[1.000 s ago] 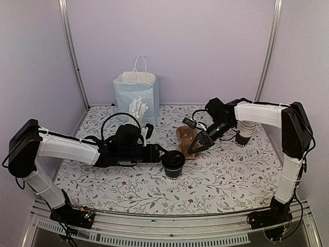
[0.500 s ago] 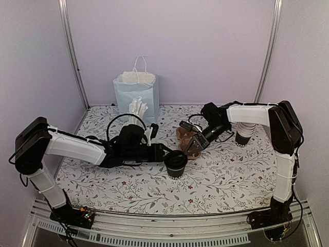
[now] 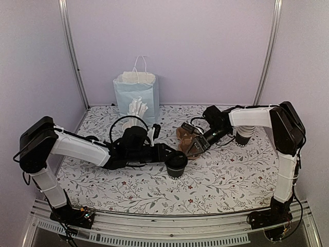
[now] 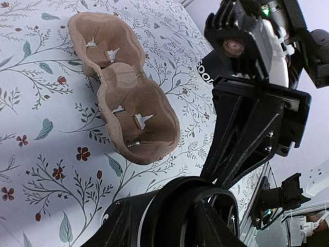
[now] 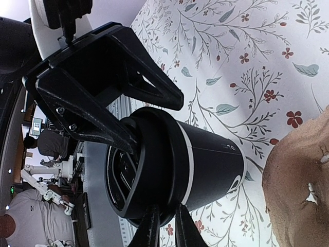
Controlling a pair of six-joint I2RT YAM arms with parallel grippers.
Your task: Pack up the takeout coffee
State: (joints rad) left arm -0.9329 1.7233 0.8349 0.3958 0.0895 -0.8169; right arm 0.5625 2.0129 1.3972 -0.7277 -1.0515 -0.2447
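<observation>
A black lidded cup (image 3: 176,163) stands upright on the floral table, just in front of the brown two-hole carrier (image 3: 184,135). My left gripper (image 3: 171,156) reaches it from the left, part open at its lid. In the left wrist view the cup (image 4: 180,206) sits between the fingers of that gripper (image 4: 175,222), with the empty carrier (image 4: 128,98) beyond. My right gripper (image 3: 195,145) hangs at the carrier's near end, beside the cup. Its own view shows the gripper (image 5: 165,231) nearly shut with nothing between the fingers, the cup (image 5: 205,159) ahead and the carrier (image 5: 300,190) off to the right.
A pale blue paper bag (image 3: 136,92) stands at the back, with a white cup of straws (image 3: 138,108) in front of it. A second black cup (image 3: 241,138) stands behind the right arm. Purple walls enclose the table.
My left gripper slid right and narrowed at the cup's lid. My right gripper stayed at the carrier's near end and nearly closed.
</observation>
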